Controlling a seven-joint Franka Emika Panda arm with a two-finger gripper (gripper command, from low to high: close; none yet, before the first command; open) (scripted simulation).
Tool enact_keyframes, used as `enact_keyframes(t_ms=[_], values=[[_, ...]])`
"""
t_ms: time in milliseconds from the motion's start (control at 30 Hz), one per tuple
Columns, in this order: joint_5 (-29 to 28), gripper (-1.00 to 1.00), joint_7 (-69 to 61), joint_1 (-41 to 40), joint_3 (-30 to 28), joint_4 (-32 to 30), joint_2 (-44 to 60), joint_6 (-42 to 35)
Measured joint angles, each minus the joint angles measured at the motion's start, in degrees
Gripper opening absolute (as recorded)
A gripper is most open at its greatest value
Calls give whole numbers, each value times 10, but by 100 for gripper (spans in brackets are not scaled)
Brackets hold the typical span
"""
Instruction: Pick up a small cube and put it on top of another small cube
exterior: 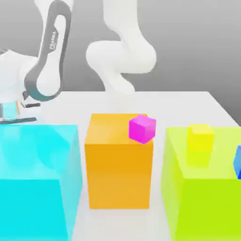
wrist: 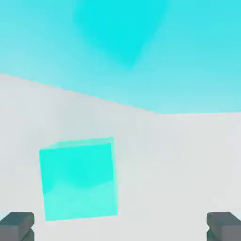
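The tool (wrist: 120, 228) is seen spread wide in the hand view, its two dark fingertips (wrist: 17, 225) set far apart with nothing gripped between them. The small cube (wrist: 78, 179), teal-cyan and glossy, is found lying on the white desk (wrist: 179, 160) below the tool, nearer one fingertip than the other and touched by neither. Beyond it the huge cyan block (wrist: 120, 42) is seen rising from the desk.

In the exterior view, the arm (exterior: 49, 56) is seen bent down behind the huge cyan block (exterior: 35, 179) at that view's left. A small magenta cube (exterior: 142, 128) is perched on the orange block (exterior: 118, 164) at centre. On the lime block (exterior: 202, 193) at the right, a yellow cube (exterior: 200, 137) is seen, with a blue shape (exterior: 237, 162) cut off by the edge.
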Motion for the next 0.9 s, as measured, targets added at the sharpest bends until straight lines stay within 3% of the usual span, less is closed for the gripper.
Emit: enact_keyframes(t_ms=[167,333,600,733,767,900], values=[[0,0,-24,1,4,-30,-1,33],[116,0,-95,-3,51,-23,29,67],[288,0,-221,-93,180,3,110,114],[290,0,-256,-192,275,6,113,142],[275,-100,-263,-213,294,7,113,149],[275,-100,-259,-215,294,6,112,146]])
